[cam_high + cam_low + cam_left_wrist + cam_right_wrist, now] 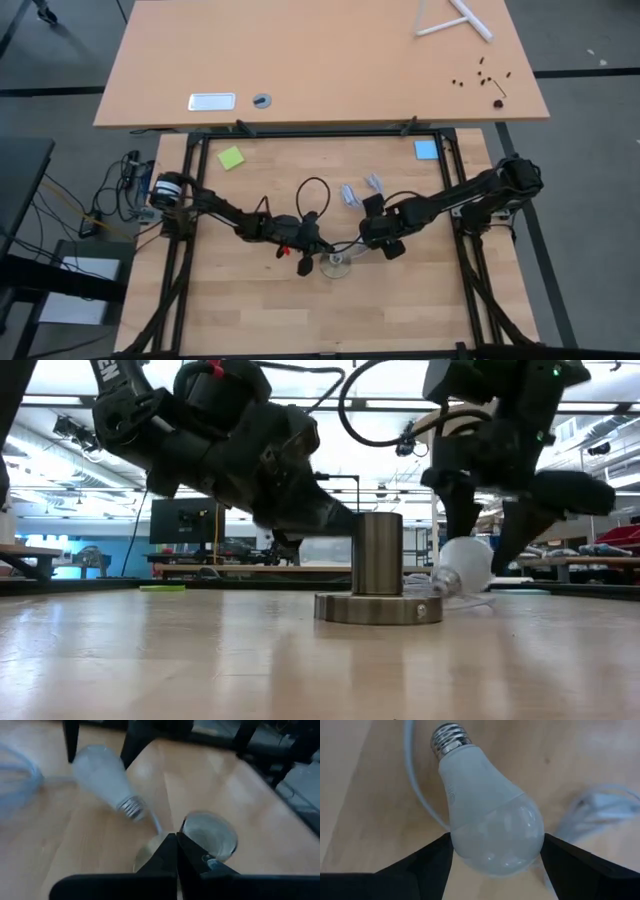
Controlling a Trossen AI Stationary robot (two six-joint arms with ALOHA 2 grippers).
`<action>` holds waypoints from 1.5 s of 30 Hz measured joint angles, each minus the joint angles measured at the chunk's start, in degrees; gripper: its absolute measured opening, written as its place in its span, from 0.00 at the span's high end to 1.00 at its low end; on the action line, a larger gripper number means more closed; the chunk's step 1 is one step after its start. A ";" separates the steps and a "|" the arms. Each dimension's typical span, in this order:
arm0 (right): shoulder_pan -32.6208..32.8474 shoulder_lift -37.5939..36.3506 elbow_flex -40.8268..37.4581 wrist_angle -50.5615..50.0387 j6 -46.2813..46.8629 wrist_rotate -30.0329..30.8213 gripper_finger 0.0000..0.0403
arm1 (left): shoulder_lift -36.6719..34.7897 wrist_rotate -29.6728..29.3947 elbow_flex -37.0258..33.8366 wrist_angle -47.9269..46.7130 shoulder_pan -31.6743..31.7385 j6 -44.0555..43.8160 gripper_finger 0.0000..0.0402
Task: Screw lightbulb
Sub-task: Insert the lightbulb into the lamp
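We are working on the wooden table point(230, 300), taking the metal socket point(378, 575) as our landmark. Our left gripper point(176, 851), pressed together on nothing, is moving just beside the socket's top. Our right gripper point(495, 851) is holding the lightbulb point(487, 815) with fingers spread, touching its wide end. The lightbulb is held up just beside the socket, screw end toward it, over the white cord point(417, 785).

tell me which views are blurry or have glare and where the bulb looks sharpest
Right wrist view: the lightbulb is sharpest, with soft highlights on its dome. Left wrist view: motion-smeared, the bulb and the socket both soft, pale sheen on the table. Low view: bright ceiling lights backlight both arms into dark shapes, and the near tabletop is out of focus. High view: evenly lit, but the bulb is hidden there.
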 joint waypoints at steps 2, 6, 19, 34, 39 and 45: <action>0.00 -0.20 2.24 -4.61 1.02 2.31 0.27 | -0.73 0.01 0.30 1.38 0.05 -0.02 1.00; 0.00 -0.20 6.92 -11.74 2.68 7.11 0.28 | -2.91 -0.02 0.61 0.81 0.12 -0.01 1.00; 0.48 -0.92 20.41 -23.36 7.53 16.53 0.27 | -12.67 -5.38 0.56 -6.44 -0.34 4.00 1.00; 2.00 -0.88 23.58 -16.17 9.23 17.56 0.27 | -24.30 -24.34 0.56 -34.26 -6.14 4.90 1.00; 3.30 -0.88 23.58 -12.65 9.57 17.56 0.28 | -26.99 -30.73 -0.02 -42.70 -7.39 -1.12 1.00; 3.43 -0.84 23.58 -9.20 9.66 17.57 0.28 | -27.54 -25.98 -1.27 -33.70 -9.32 3.57 1.00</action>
